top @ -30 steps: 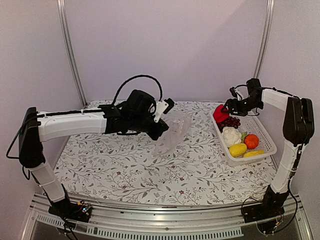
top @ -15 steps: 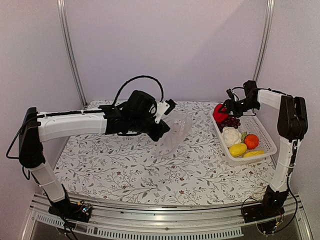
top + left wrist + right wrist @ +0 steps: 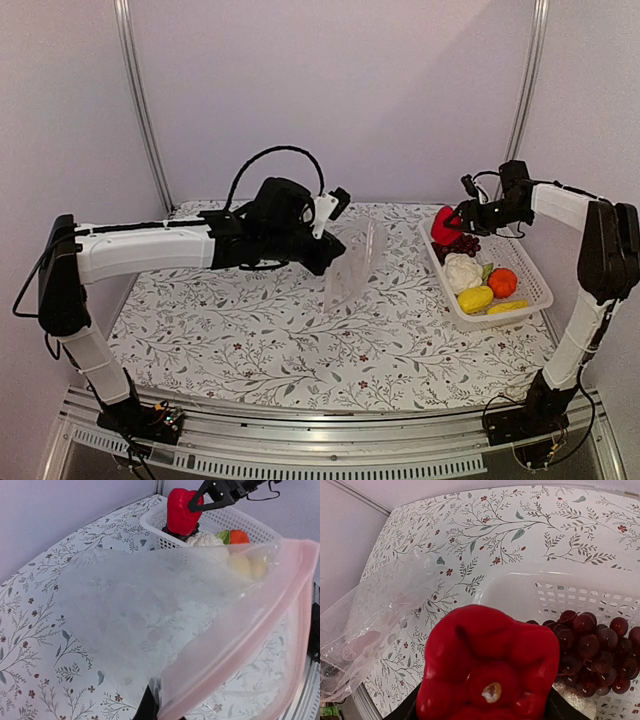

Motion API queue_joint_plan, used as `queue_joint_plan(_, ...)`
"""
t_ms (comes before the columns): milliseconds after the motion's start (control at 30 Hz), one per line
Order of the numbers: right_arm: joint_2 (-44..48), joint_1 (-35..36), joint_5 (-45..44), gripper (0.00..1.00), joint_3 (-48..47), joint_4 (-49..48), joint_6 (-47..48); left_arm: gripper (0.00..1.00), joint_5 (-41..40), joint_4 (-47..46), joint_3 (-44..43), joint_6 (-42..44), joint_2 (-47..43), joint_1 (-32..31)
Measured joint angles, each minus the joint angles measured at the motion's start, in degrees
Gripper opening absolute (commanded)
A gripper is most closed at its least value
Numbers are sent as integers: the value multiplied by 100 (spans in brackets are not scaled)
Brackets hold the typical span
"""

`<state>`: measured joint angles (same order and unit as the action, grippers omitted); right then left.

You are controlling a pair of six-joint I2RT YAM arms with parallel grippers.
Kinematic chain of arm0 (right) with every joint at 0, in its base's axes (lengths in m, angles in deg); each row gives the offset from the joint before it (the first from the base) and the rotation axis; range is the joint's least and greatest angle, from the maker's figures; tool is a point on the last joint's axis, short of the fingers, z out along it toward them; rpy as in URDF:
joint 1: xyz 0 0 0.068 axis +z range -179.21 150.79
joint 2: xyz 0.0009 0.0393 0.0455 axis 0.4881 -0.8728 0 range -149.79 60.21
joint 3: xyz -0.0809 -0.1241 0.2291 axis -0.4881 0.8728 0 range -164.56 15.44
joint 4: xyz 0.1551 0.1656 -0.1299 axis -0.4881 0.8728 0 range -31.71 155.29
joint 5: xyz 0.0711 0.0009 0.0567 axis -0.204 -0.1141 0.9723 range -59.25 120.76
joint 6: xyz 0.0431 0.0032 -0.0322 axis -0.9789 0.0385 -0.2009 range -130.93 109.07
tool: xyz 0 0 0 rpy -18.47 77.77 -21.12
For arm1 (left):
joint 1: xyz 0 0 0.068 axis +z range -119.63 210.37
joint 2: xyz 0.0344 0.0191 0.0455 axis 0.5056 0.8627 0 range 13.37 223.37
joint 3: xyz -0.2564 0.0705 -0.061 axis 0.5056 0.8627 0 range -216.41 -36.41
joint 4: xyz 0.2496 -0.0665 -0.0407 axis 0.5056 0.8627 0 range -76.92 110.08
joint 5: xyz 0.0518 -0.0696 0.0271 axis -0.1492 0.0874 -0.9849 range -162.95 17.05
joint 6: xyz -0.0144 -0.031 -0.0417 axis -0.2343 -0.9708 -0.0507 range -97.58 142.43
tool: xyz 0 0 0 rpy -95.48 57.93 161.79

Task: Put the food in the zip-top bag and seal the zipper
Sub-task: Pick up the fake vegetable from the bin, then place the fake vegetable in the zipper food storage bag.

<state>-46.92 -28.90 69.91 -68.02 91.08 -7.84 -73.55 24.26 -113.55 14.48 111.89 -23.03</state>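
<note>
Floral bench (image 3: pixel 250 340): right pincer (image 3: pixel 461 216) clamped on red pepper (image 3: pixel 444 226) just over white basket's (image 3: pixel 538 274) far-left corner, left pincer (image 3: pixel 327 257) pinching zip-top bag (image 3: pixel 352 268) upright, left of basket.

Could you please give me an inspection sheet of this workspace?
Surface: floral table, flat.
Job's things: bag held up over table; pepper above basket's far end; grapes, cauliflower, lemon, orange piece, banana in basket.
Clutter: nothing seen.
Grippers: left gripper shut on bag; right gripper shut on pepper.
Cables: black loop above left wrist.
Surroundings: plain walls, metal posts.
</note>
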Motion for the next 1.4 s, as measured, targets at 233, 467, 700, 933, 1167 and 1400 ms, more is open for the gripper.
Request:
queue_joint_plan(233,2024,4,116,45,629,-92,260,0,-4,-400,-219,-813,313,26)
queue_joint_plan(467,2861,337,459,45,623,129,688,0,-15,-387,-925,-1456,833,214)
queue_joint_plan(700,2905,1211,772,45,212,354,881,0,96,-439,-1528,-2131,1185,619)
queue_joint_plan(933,2883,2120,730,45,35,339,1025,0,501,-621,-1792,-2752,1615,809)
queue_joint_plan(1167,2514,2538,463,45,-291,304,1084,0,852,-662,-1908,-3049,1700,811)
queue_joint_plan(1400,2116,2771,76,45,-516,66,970,0,1130,-791,-1956,-3126,1700,793)
